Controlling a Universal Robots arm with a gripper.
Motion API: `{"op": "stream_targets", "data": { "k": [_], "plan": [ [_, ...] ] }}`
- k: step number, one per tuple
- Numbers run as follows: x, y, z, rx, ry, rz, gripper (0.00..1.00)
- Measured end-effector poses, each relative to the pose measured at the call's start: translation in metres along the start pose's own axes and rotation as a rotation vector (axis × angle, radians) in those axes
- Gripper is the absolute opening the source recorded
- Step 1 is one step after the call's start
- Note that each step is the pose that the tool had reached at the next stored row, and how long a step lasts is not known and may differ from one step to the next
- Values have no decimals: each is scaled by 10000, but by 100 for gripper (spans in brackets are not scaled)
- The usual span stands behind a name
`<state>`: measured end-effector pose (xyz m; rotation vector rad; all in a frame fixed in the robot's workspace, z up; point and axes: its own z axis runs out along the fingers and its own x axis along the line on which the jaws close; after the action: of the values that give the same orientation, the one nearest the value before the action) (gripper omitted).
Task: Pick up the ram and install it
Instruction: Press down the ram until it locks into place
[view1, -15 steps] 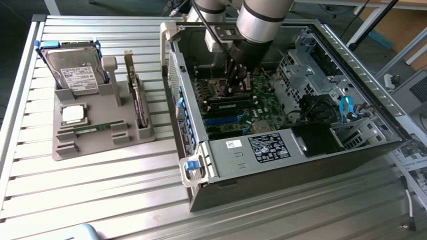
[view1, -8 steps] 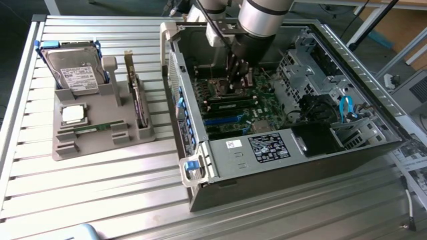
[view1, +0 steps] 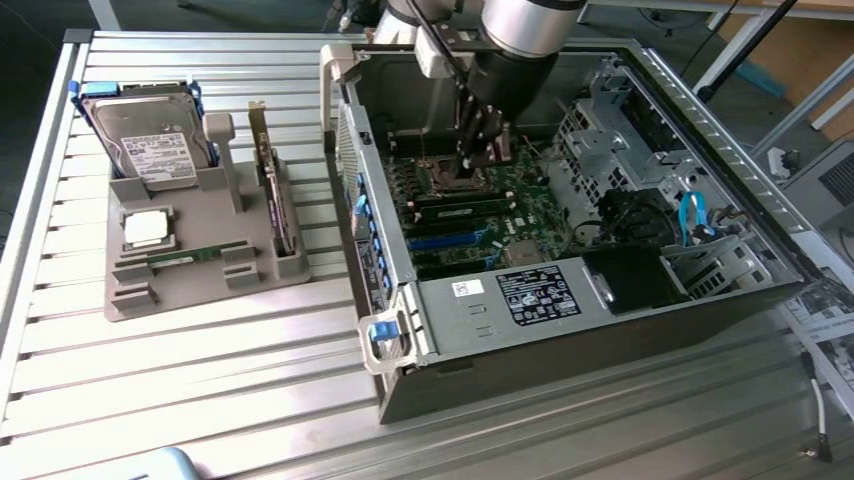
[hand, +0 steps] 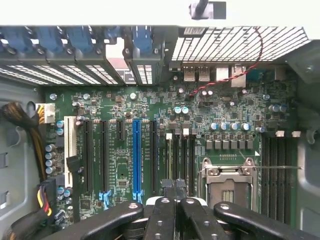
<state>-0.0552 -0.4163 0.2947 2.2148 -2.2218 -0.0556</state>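
Ram (view1: 183, 256) is seen in the exterior view as a thin green stick lying flat in a front slot of the grey tray (view1: 200, 290), well apart from the pincer. On the same tray the hard drive (view1: 150, 140) is stood at the back, the silver processor chip (view1: 146, 228) is laid just behind the ram, and the dark expansion card (view1: 274, 195) is held on edge along the side towards the exterior view's right. The tray is placed on the slatted metal surface (view1: 200, 400), beside the open computer case (view1: 561, 340), which lies on its side with the motherboard (view1: 481, 225) exposed. The arm is lowered into the case from above, with the pincer (view1: 475, 168) hung over the motherboard near the processor socket (view1: 454, 178). Nothing is seen gripped there. In the wrist view the pincer (hand: 175, 192) is shown closed, its black fingers (hand: 165, 210) pressed together with no part seen between them. Below it the motherboard (hand: 150, 107) is laid out: a blue expansion slot (hand: 136, 155), black memory slots (hand: 180, 157) just beside the fingers, the processor socket (hand: 227, 182) next to those, and a further bank of slots (hand: 277, 170) past the socket. A red and black twisted wire (hand: 225, 80) is run across the board near the rear ports.
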Motion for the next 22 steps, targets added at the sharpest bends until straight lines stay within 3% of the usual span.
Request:
{"op": "stream_targets", "data": {
  "k": [5, 12, 22],
  "plan": [
    [-3, 4, -125, 0, 1, 0, 11],
    [-3, -3, -137, -1, 1, -2, 11],
    [-27, -235, -142, 0, 1, -1, 11]
  ]
}}
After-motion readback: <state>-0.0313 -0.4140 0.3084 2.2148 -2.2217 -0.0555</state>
